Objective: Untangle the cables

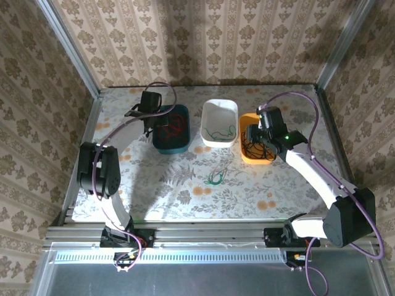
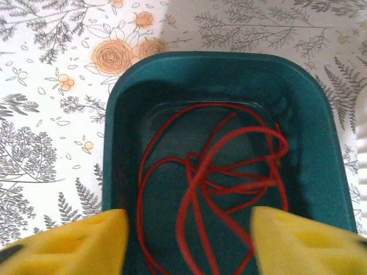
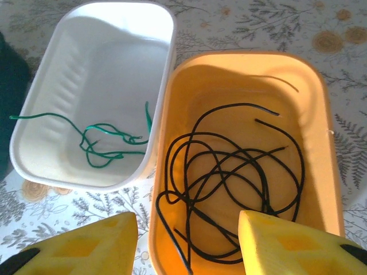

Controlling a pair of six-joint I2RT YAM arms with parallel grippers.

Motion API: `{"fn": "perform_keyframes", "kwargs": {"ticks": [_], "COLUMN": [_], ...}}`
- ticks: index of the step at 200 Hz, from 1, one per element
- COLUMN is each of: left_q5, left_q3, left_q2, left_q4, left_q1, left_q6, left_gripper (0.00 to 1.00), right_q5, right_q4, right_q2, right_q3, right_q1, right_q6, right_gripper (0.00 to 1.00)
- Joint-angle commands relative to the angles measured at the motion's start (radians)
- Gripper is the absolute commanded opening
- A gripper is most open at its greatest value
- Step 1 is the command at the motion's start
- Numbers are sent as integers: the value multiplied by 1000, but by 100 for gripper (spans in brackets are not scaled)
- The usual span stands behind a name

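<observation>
Red cables [image 2: 229,172] lie in a loose tangle in the teal tray [image 2: 212,60]. My left gripper [image 2: 189,240] hangs open just above them; red strands run under the gap between its yellow fingers. Black cables [image 3: 229,166] coil in the orange tray [image 3: 246,57], and my right gripper [image 3: 188,243] stands open over that tray's near left wall, gripping nothing. A green cable [image 3: 97,140] lies in the white tray [image 3: 103,69]. Another green cable [image 1: 216,177] sits bunched on the table in front of the trays. From above, the left gripper [image 1: 154,125] and right gripper [image 1: 258,139] hover over their trays.
The teal tray [image 1: 185,147], white tray [image 1: 220,103] and orange tray [image 1: 247,119] stand side by side at mid table. Patterned walls close in the back and both sides. A metal rail [image 1: 203,233] runs along the near edge by the arm bases.
</observation>
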Motion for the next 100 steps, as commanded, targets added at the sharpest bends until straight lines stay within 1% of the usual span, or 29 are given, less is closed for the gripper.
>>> {"fn": "perform_keyframes", "kwargs": {"ticks": [1,10,15,29,48,50,56,65,76,89,100], "left_q5": [41,125,182,344,458,465,487,527,551,528,457], "left_q3": [-2,-38,-58,-113,-163,-170,-193,-225,-253,-275,-289], "left_q2": [-94,-129,-148,-186,-199,-200,-205,-211,-212,-206,-196], "left_q4": [76,98,100,65,-27,-33,-43,-48,-55,-61,-55], "left_q1": [-89,-118,-159,-208,-261,-265,-278,-297,-328,-371,-415], "left_q6": [133,209,248,328,367,369,371,378,396,423,444], "left_gripper": [74,76,76,77,77,77,75,73,72,72,72], "right_q5": [-137,-219,-270,-375,-469,-474,-477,-451,-415,-348,-276], "right_q4": [-36,-43,-50,-89,-154,-160,-176,-193,-192,-160,-148], "right_q2": [-24,-17,-9,29,85,110,138,173,203,214,220], "right_q3": [29,24,21,20,13,12,13,11,5,-15,-19], "right_q1": [17,35,50,98,173,180,199,223,230,220,193], "right_q6": [-42,-57,-69,-93,-131,-136,-146,-151,-137,-100,-55], "right_gripper": [51,52,52,52,52,52,52,52,52,52,52]}}
